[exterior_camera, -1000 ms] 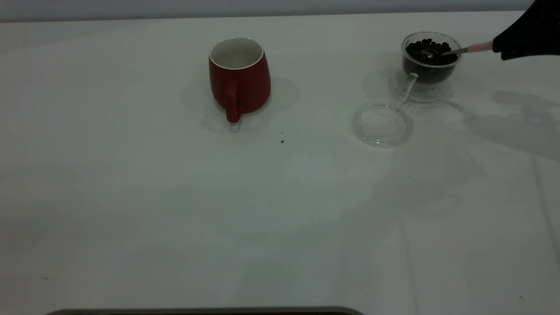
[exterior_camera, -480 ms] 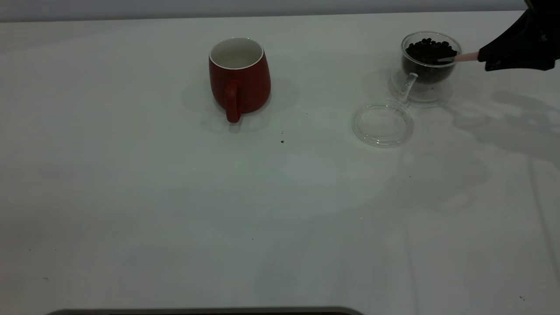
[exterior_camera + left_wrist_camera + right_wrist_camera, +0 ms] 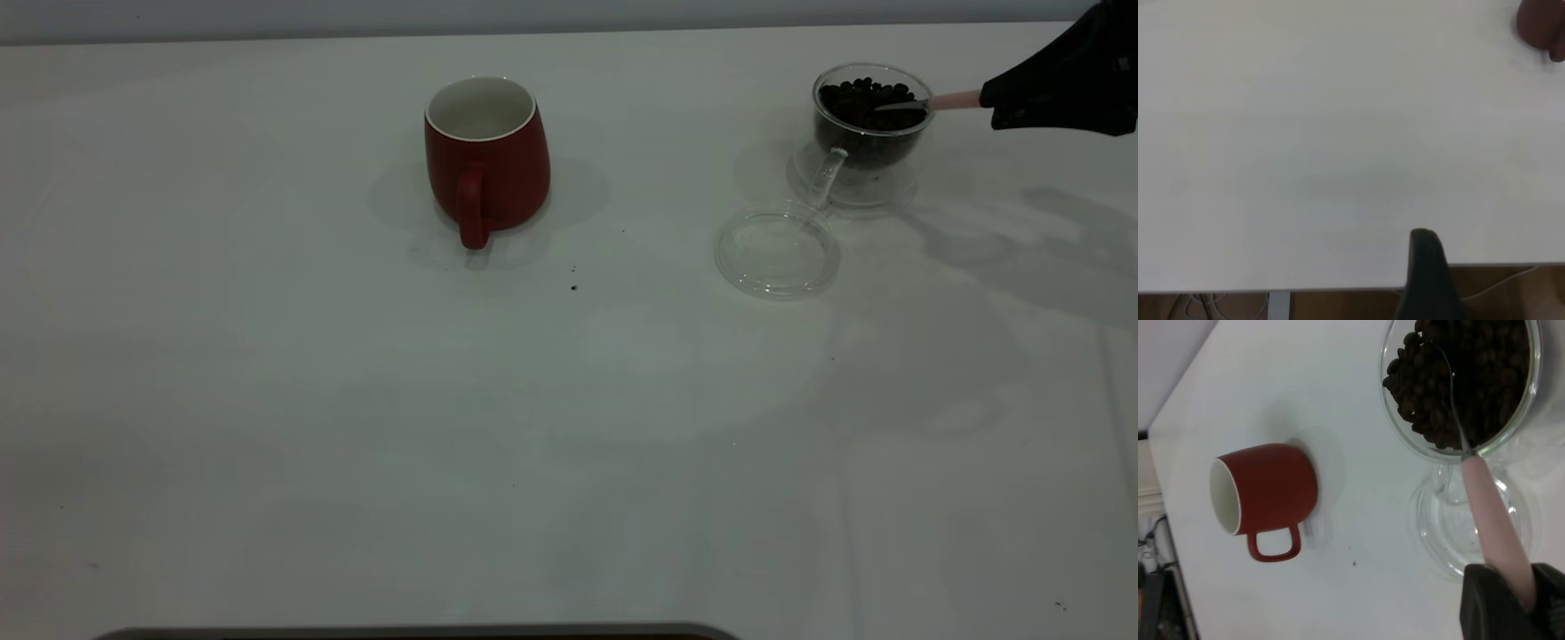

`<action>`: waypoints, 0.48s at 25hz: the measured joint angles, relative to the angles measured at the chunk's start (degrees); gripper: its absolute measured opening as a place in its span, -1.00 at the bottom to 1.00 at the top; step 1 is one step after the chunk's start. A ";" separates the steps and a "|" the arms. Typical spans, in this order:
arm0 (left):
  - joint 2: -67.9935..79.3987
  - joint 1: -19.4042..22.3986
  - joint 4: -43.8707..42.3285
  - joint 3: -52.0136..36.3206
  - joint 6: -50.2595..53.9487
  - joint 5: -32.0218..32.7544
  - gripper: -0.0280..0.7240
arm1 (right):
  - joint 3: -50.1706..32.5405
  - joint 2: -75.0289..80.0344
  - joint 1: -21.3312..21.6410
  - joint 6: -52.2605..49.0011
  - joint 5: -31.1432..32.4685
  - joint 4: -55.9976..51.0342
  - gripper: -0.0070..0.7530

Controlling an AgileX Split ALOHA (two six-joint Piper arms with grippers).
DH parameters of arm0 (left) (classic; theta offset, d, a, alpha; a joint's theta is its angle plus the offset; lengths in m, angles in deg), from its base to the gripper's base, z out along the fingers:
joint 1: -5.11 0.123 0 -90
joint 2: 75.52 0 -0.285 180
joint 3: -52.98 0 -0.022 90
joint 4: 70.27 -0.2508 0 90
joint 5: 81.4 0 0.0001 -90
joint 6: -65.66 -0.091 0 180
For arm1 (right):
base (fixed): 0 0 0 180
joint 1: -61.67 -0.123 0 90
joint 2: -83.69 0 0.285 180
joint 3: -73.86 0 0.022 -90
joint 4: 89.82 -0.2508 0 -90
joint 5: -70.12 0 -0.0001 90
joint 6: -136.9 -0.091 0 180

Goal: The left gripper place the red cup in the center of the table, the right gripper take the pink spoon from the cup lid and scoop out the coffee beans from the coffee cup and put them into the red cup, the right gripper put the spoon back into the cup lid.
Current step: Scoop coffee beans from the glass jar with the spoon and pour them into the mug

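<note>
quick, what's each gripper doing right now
Right gripper: shut on the pink spoon, its bowl over the coffee cup.
Left gripper: parked at the table edge; cannot tell.

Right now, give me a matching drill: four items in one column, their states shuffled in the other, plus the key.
Items:
1. red cup
2. lid
3. spoon
4. glass cup

States:
A. held by the right end effector, bowl over the beans
B. holds dark beans
C. upright, white inside, no beans visible
D. flat on the table, nothing in it

Pairs: 1-C, 2-D, 3-A, 4-B
</note>
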 joint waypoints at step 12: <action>0.00 0.00 0.00 0.00 0.00 0.00 0.59 | 0.06 3.74 2.36 1.84 5.55 -3.17 -0.69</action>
